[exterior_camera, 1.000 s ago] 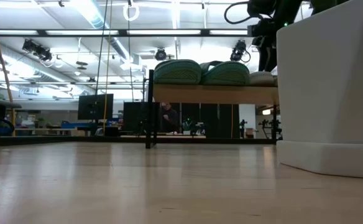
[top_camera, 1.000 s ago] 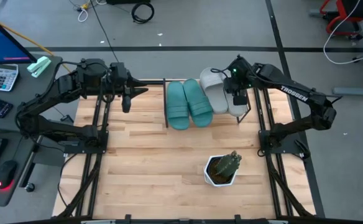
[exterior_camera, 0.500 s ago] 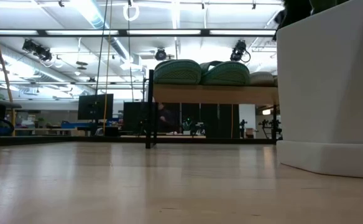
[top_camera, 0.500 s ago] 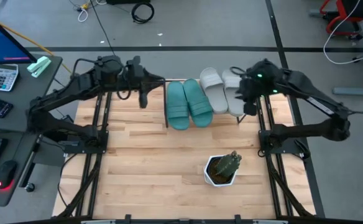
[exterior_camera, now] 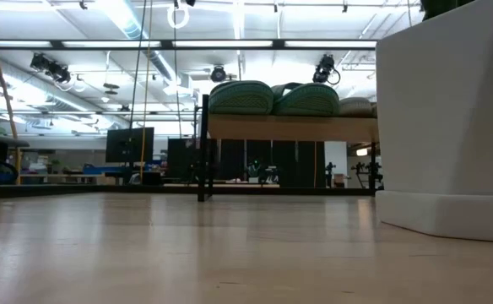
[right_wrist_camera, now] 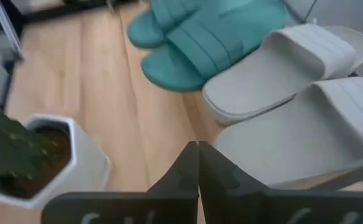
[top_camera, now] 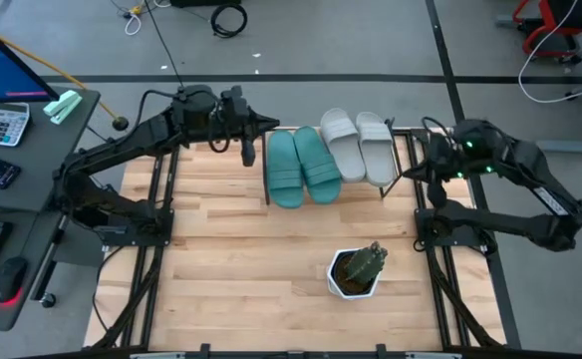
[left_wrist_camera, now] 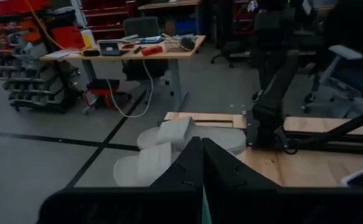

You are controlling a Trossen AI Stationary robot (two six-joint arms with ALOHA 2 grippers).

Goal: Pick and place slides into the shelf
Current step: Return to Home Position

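The shelf [exterior_camera: 293,127] stands at the table's far middle. Two teal slides [top_camera: 299,167] and two light grey slides [top_camera: 359,147] lie side by side on its plank, soles down. My left gripper [top_camera: 248,156] hangs shut just left of the shelf, with nothing in it; its wrist view shows the shut fingers [left_wrist_camera: 201,167] and the grey slides [left_wrist_camera: 163,149] beyond. My right gripper [top_camera: 416,172] is shut and holds nothing, just right of the shelf; its wrist view looks past the shut fingers [right_wrist_camera: 198,163] onto the grey slides [right_wrist_camera: 293,106] and the teal slides [right_wrist_camera: 212,37].
A white hexagonal pot with a cactus [top_camera: 356,271] stands on the near right part of the slatted tabletop; it fills the right of the low view [exterior_camera: 449,118]. A desk with a calculator and keyboard [top_camera: 2,130] lies beyond the table's left edge.
My left gripper has travelled toward the table's right edge and now hangs close beside the shelf. My right gripper has drawn off from above the right grey slide toward the table's right edge. The slides lie still on the shelf.
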